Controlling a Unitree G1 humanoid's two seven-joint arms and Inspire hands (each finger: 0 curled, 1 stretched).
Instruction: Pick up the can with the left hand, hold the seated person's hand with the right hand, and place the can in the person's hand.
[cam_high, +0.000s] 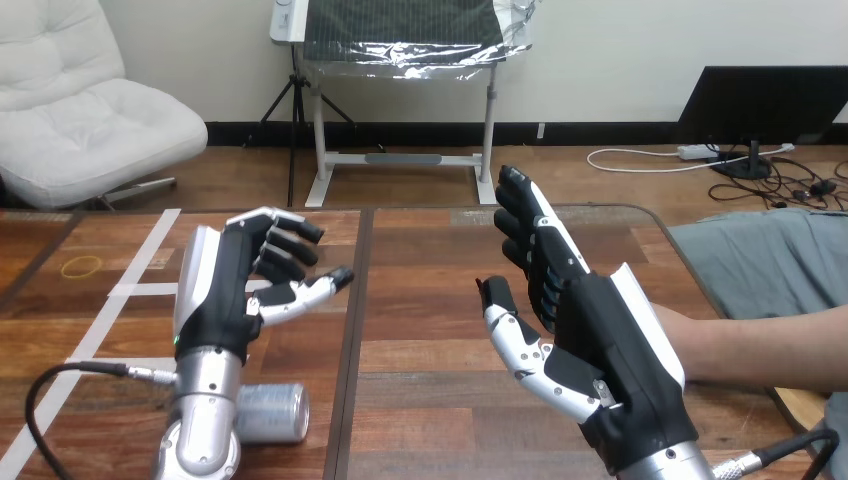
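A silver can lies on its side near the table's front edge, partly behind my left forearm. My left hand hovers above and beyond it, fingers loosely bent, thumb pointing right, with nothing in it. My right hand stands upright at centre right, open with straight fingers. The person's forearm reaches in from the right edge and passes behind my right hand. The person's hand is hidden behind it, so I cannot tell whether the two touch.
White tape strips cross the left part of the wooden table. A yellow rubber band lies at the far left. A dark seam runs down the table between my hands.
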